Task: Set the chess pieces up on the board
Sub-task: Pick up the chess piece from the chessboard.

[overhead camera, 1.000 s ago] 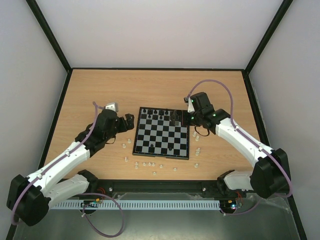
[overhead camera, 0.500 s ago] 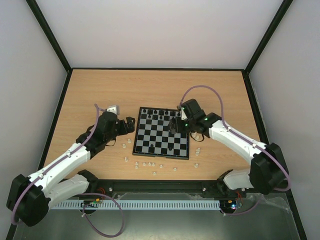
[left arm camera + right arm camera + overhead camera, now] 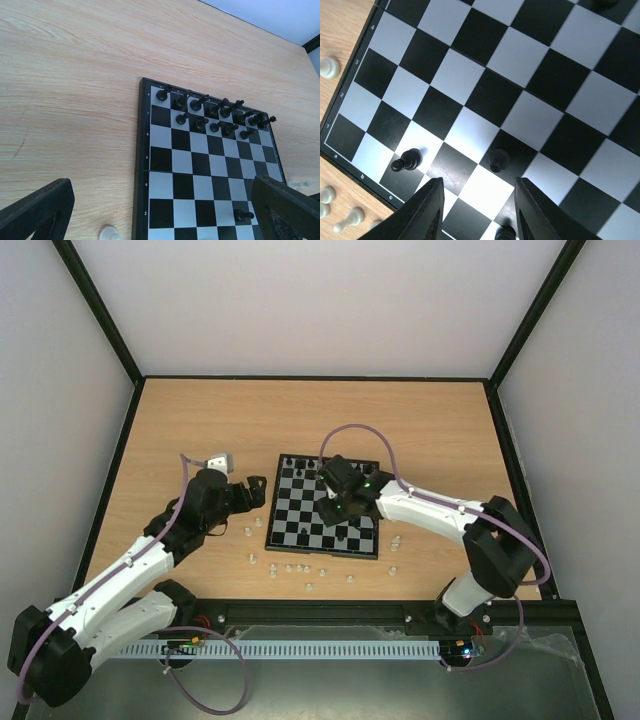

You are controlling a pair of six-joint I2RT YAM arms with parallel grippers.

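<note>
Black pieces (image 3: 215,107) mostly ranked on the board's (image 3: 300,520) far rows; white pieces (image 3: 290,568) lie unplaced by the tabletop's (image 3: 200,420) near edge. Left jaws and right jaws spread, empty.

A robotics lab test cell is showing here, seen from above. Plain white walls (image 3: 320,300) are closing in three sides, and black frame struts (image 3: 95,305) are running up the corners. A pale wood bench (image 3: 200,420) is filling the floor of the enclosure. Two white and black robot arms, the left arm (image 3: 130,570) and the right arm (image 3: 430,510), are reaching out from bases at its near edge. Purple cables (image 3: 225,695) are looping along them. A perforated white rail (image 3: 300,650) is running across the front. A board (image 3: 300,530) is lying between the arms.
</note>
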